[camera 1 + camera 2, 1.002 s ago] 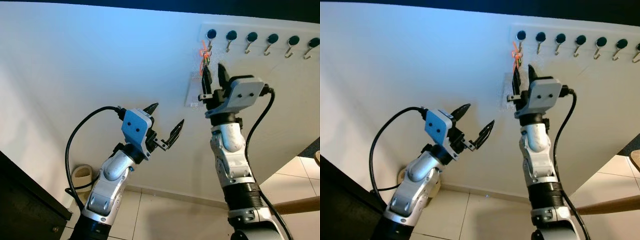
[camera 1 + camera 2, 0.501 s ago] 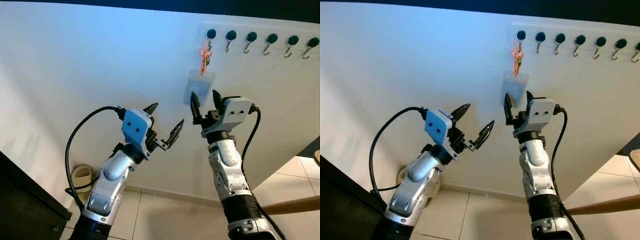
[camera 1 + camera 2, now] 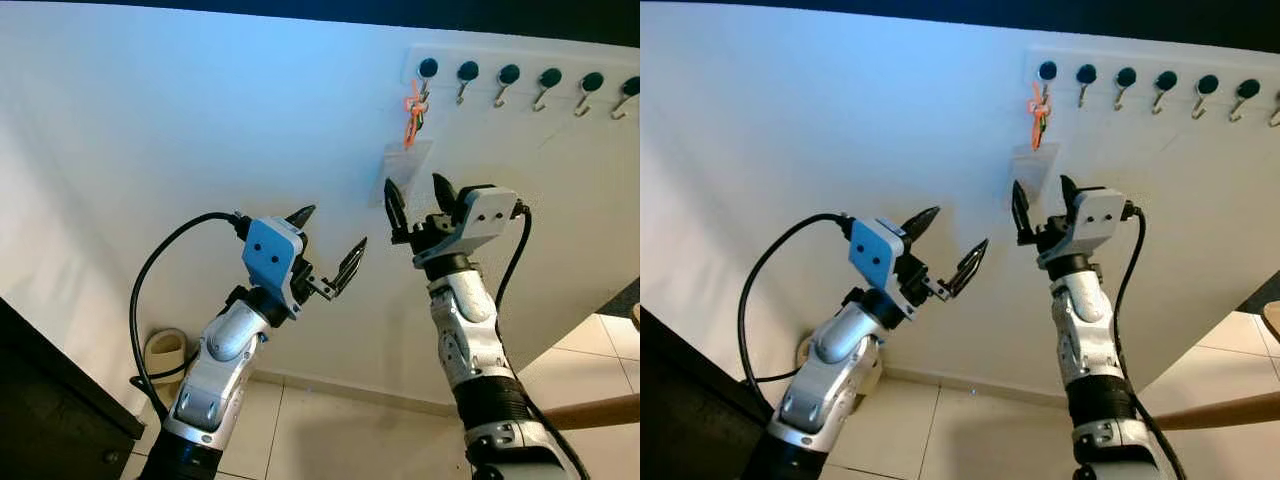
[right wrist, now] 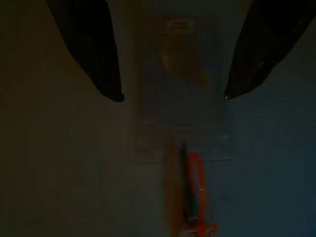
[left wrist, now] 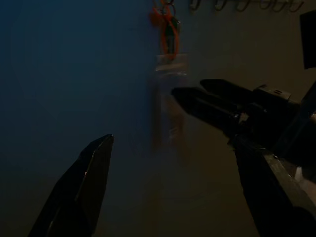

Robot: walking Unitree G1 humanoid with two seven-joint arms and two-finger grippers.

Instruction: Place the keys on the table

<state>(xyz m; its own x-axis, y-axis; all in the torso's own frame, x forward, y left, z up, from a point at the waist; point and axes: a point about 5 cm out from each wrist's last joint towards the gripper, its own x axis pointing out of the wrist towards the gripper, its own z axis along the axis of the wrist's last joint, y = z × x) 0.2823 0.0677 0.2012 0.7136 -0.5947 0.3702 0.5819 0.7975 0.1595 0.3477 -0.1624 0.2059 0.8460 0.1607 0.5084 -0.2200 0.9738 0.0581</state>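
The keys [image 3: 411, 110] hang by an orange strap from the leftmost hook of a hook rail [image 3: 530, 80] on the white wall. A clear card holder [image 3: 405, 165] dangles under them, tilted. My right gripper [image 3: 413, 182] is open and points up, its fingertips in front of the holder's lower part and nothing between them. In the right wrist view the holder [image 4: 185, 98] lies between the two fingers, with the orange strap [image 4: 196, 197] beyond it. My left gripper [image 3: 336, 226] is open, lower and to the left, away from the keys.
The other hooks [image 3: 546, 78] on the rail are bare. A dark cabinet [image 3: 50, 400] stands at the lower left, with a pale round object [image 3: 163, 352] on the tiled floor [image 3: 330, 440] by the wall. A wooden edge [image 3: 590, 410] juts in at the lower right.
My right gripper came down from beside the keys to in front of the card holder's lower part, then rose a little; it stayed open. The holder now hangs tilted. The left arm has not moved.
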